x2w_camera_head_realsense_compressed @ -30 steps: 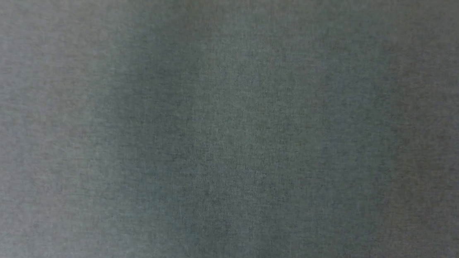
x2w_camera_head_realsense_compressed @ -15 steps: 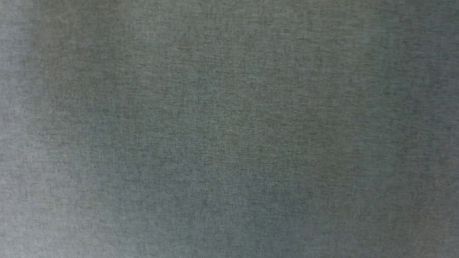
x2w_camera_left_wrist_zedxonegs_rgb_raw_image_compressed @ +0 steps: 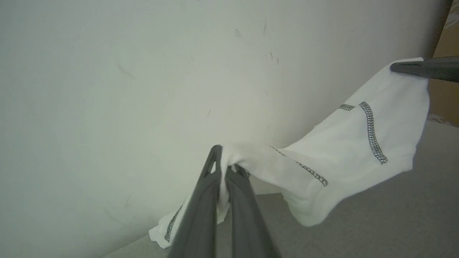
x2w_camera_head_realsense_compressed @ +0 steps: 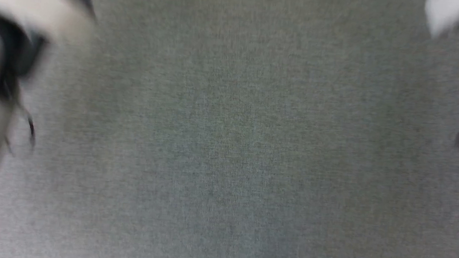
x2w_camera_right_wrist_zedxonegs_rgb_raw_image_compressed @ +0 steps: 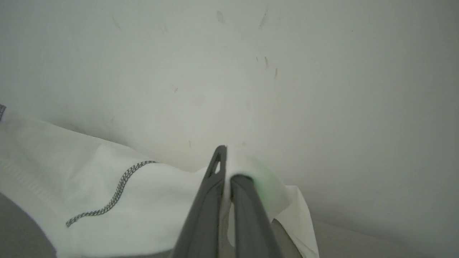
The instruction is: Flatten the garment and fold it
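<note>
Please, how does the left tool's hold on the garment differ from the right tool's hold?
The left tool pinches a bunched, twisted part of the garment, with zigzag stitching close to the grip; the right tool pinches a smoother fold of plain white cloth, its stitching further off. Cloth hangs down below the left tool; at the right tool it wraps over one finger. Both are shut on the garment, which sags between them.

A grey, finely woven surface [x2w_camera_head_realsense_compressed: 228, 145] spreads out under soft, even light. Behind it rises a pale wall [x2w_camera_left_wrist_zedxonegs_rgb_raw_image_compressed: 107, 89], plain except for small dark scuffs [x2w_camera_left_wrist_zedxonegs_rgb_raw_image_compressed: 271, 56] toward 12 o'clock. At 2 o'clock a brown panel [x2w_camera_left_wrist_zedxonegs_rgb_raw_image_compressed: 448, 39] stands at the wall's far edge.
</note>
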### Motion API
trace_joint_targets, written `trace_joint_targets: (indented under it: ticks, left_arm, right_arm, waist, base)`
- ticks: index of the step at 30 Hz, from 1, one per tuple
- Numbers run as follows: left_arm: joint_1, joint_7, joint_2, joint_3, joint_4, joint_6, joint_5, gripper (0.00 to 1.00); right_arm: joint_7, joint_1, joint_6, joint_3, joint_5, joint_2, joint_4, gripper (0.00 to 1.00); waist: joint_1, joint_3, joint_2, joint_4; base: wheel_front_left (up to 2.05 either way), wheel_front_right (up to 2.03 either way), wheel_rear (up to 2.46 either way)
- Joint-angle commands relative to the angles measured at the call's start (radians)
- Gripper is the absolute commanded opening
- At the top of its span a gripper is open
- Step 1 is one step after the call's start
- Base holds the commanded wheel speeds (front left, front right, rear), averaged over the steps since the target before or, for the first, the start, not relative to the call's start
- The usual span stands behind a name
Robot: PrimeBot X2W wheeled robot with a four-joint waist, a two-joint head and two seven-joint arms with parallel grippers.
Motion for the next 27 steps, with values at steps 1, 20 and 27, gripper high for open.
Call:
trace_joint_targets:
  ticks: [1, 20, 27]
  left_arm:
    - [0.065, 0.001, 0.01, -0.006, -0.035, 0.018, -0.004, 0.0]
    - [0.829, -0.064, -0.008, -0.162, -0.177, 0.315, 0.044, 0.0]
    - [0.938, -0.056, -0.015, -0.187, -0.136, 0.304, -0.022, 0.0]
  right_arm:
    - [0.011, 0.062, -0.002, -0.015, 0.013, 0.002, -0.04, 0.0]
    - [0.023, 0.887, -0.002, -0.159, 0.054, 0.116, -0.309, 0.0]
    - [0.05, 1.07, -0.002, -0.191, 0.081, 0.135, -0.281, 0.0]
  waist:
    - [0.0004, -0.099, 0.0, 0.003]
    - [0.0004, -0.33, 0.0, 0.0]
    - [0.0004, -0.409, 0.0, 0.001]
  base:
    - [0.0, 0.0, 0.0]
    - [0.0, 0.0, 0.0]
    - [0.0, 0.0, 0.0]
